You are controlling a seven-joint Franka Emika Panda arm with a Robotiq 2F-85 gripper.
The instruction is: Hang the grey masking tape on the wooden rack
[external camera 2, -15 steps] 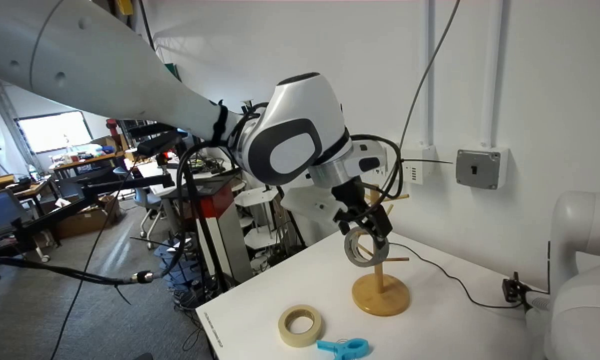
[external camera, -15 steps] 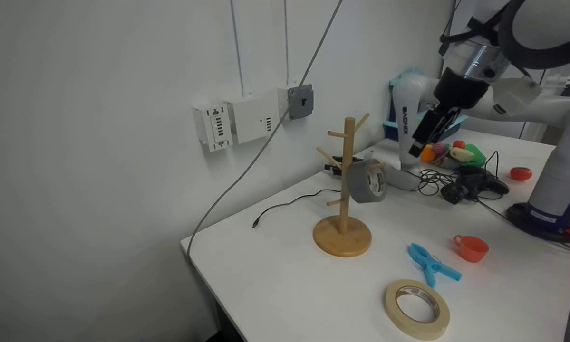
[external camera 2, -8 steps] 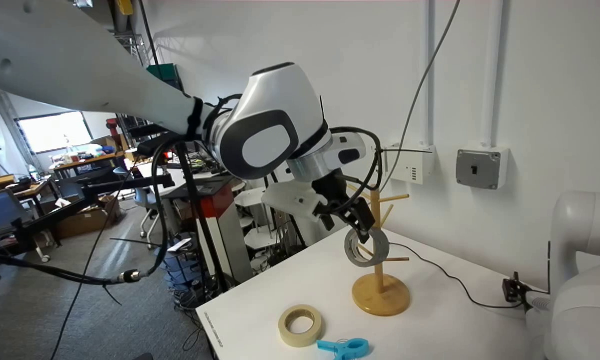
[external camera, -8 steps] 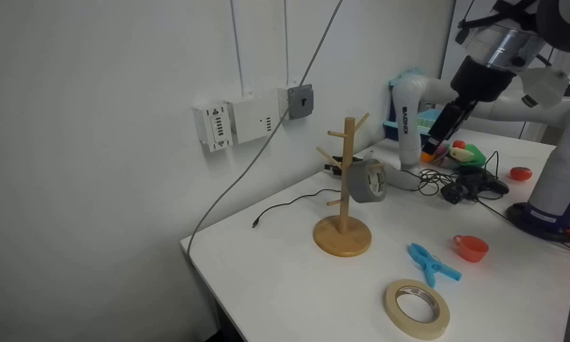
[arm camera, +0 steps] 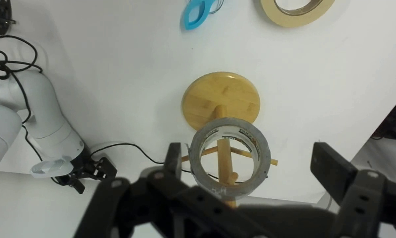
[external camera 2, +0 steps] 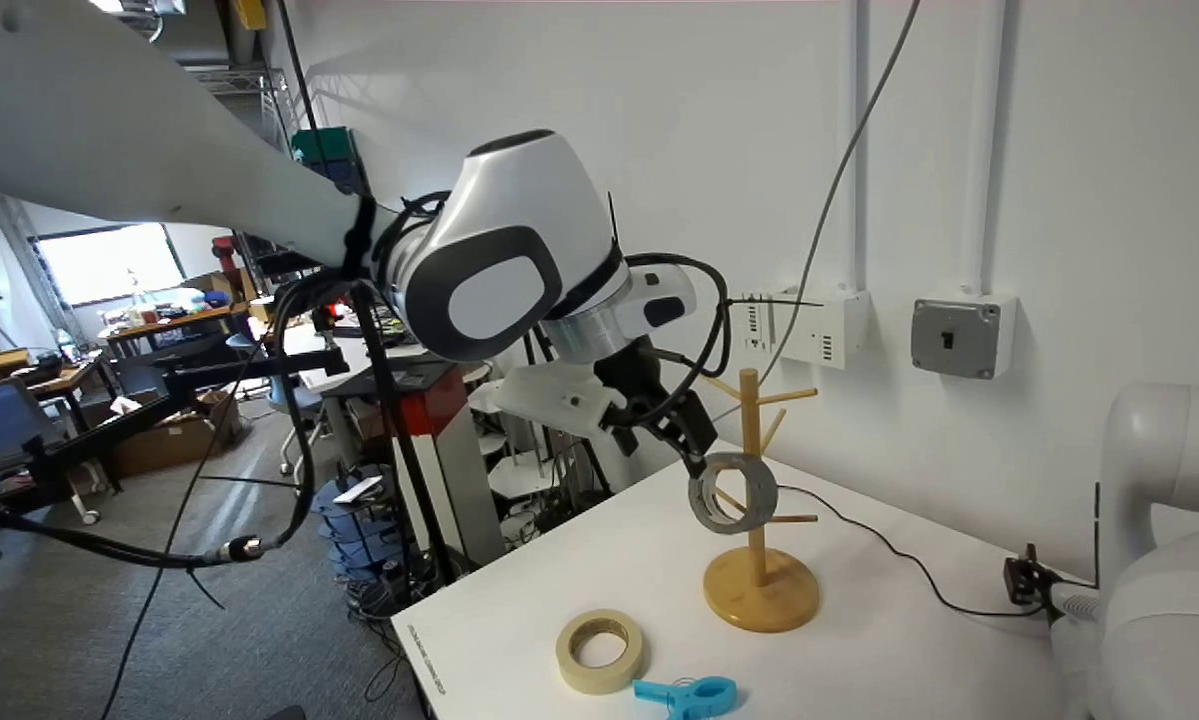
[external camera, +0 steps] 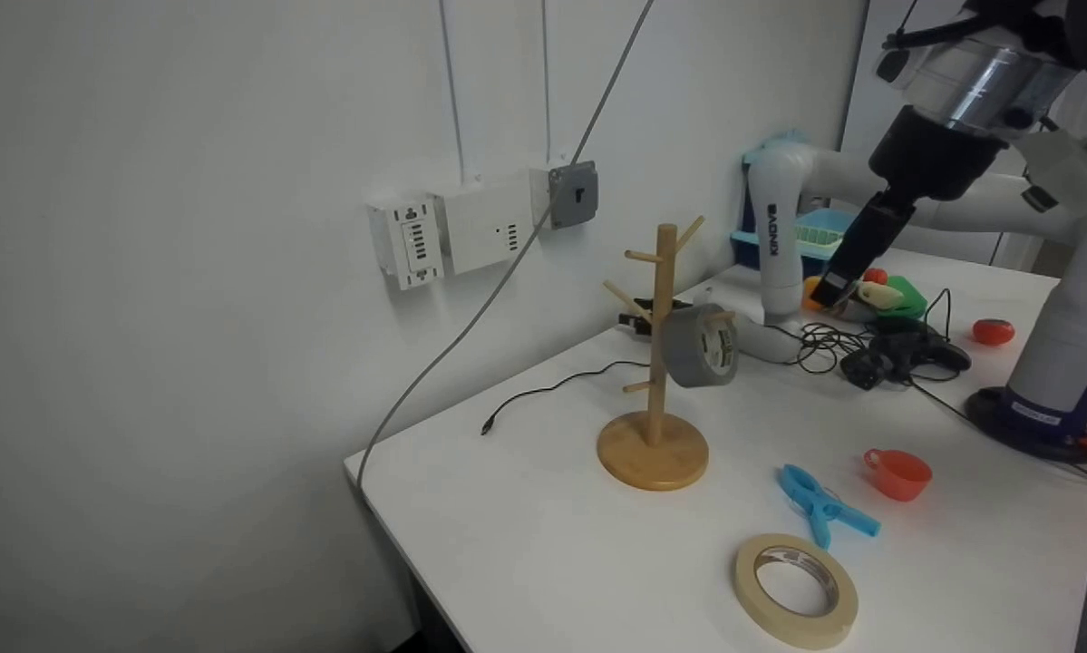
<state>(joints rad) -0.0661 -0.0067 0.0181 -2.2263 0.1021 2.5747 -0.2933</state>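
Note:
The grey masking tape (external camera: 685,349) hangs on a lower peg of the wooden rack (external camera: 654,453), and the rack stands upright on the white table. The tape (external camera 2: 701,500) and the rack (external camera 2: 762,590) also show in an exterior view, with the peg passing through the tape's hole. In the wrist view the tape (arm camera: 265,158) appears face-on in front of the rack's post and disc base (arm camera: 224,89). My gripper (arm camera: 248,159) is open and empty, its fingers apart on either side of the tape's outline. In an exterior view my gripper (external camera: 831,288) is clear of the tape, off its outer side.
A cream tape ring (external camera: 752,599), a blue clamp (external camera: 820,503) and a red cup (external camera: 901,474) lie on the table in front of the rack. A second, white arm (external camera: 774,236), black cables (external camera: 820,345) and toy food stand behind. A wall runs along the back.
My open gripper has drawn back, away from the rack and the hanging tape, and no longer overlaps most of the tape in an exterior view. The tape and the rack have not moved.

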